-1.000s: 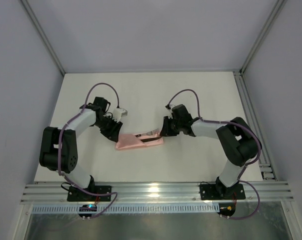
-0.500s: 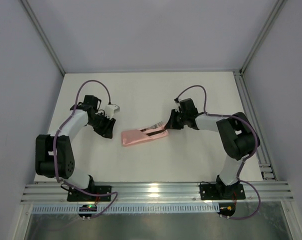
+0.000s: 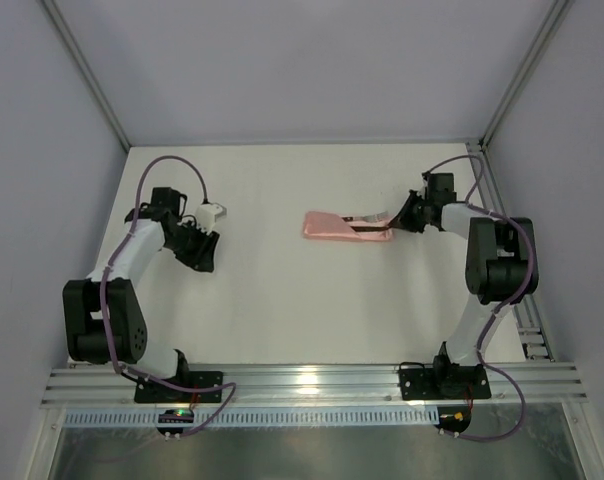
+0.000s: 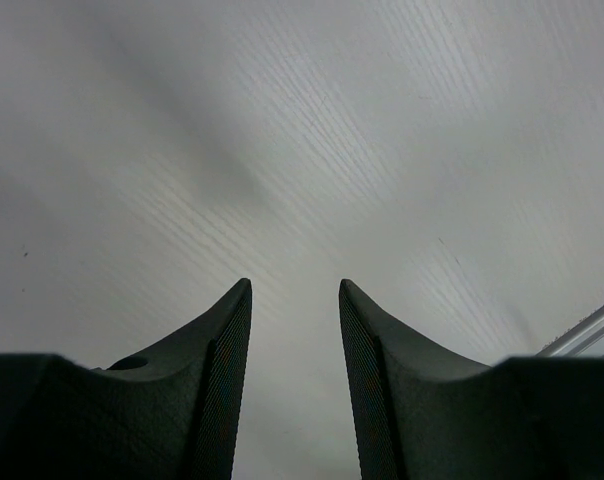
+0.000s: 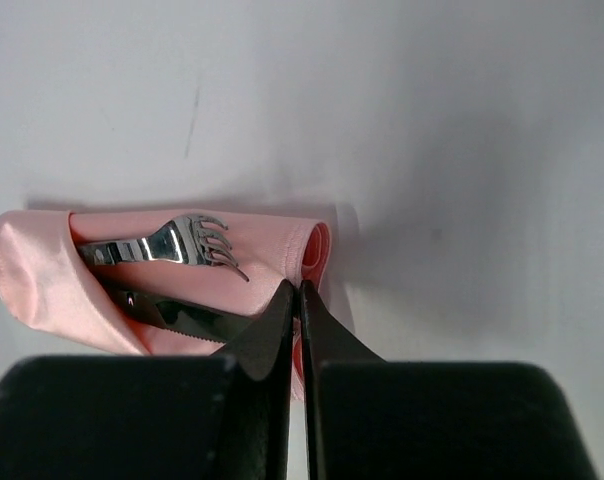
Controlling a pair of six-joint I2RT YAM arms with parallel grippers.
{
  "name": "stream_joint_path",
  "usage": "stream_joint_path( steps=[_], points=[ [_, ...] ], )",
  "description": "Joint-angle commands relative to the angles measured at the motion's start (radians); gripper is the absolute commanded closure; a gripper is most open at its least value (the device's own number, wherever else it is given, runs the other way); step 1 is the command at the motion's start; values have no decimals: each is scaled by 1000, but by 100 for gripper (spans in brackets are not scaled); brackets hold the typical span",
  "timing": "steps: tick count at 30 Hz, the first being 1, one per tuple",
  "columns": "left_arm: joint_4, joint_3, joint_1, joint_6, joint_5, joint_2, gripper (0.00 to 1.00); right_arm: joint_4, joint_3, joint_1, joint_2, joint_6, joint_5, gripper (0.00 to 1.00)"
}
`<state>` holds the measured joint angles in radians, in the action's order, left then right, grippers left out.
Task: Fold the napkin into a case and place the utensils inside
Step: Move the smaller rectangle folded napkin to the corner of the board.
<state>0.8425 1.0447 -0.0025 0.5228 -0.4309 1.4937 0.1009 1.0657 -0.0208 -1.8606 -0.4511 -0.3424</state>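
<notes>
The salmon-pink napkin (image 3: 330,226) lies folded as a narrow case (image 5: 42,280) right of the table's middle. Out of its open end stick the utensils: a fork (image 5: 172,243) with a silvery pronged head, and beside it a dark serrated blade (image 5: 182,318). My right gripper (image 3: 394,225) sits at that right end, its jaws pressed together on the folded cloth edge (image 5: 299,290). My left gripper (image 3: 204,262) hovers far off at the left over bare table, open with nothing between its fingers (image 4: 295,290).
An aluminium rail (image 3: 497,215) runs along the table's right edge, close behind my right wrist. Another rail (image 3: 312,385) crosses the front by the arm bases. Grey walls close in the left, back and right sides.
My right gripper shut on the cloth edge and moved back and to the right, the case with the utensils going with it. My left arm drew away to the left.
</notes>
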Motion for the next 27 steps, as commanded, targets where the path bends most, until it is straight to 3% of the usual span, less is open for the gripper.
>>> stream_joint_path(
  steps=[1,11,24,27],
  points=[
    [13,37,36,23,-2,-36,58,80,94,108,-21,55,17,96],
    [32,43,58,34,23,-58,58,279,419,280,-212,166,13,96],
    [46,26,75,40,72,-96,58,615,1118,298,-604,244,54,96],
    [52,35,76,39,81,-96,58,602,1128,311,-621,217,63,96]
  ],
)
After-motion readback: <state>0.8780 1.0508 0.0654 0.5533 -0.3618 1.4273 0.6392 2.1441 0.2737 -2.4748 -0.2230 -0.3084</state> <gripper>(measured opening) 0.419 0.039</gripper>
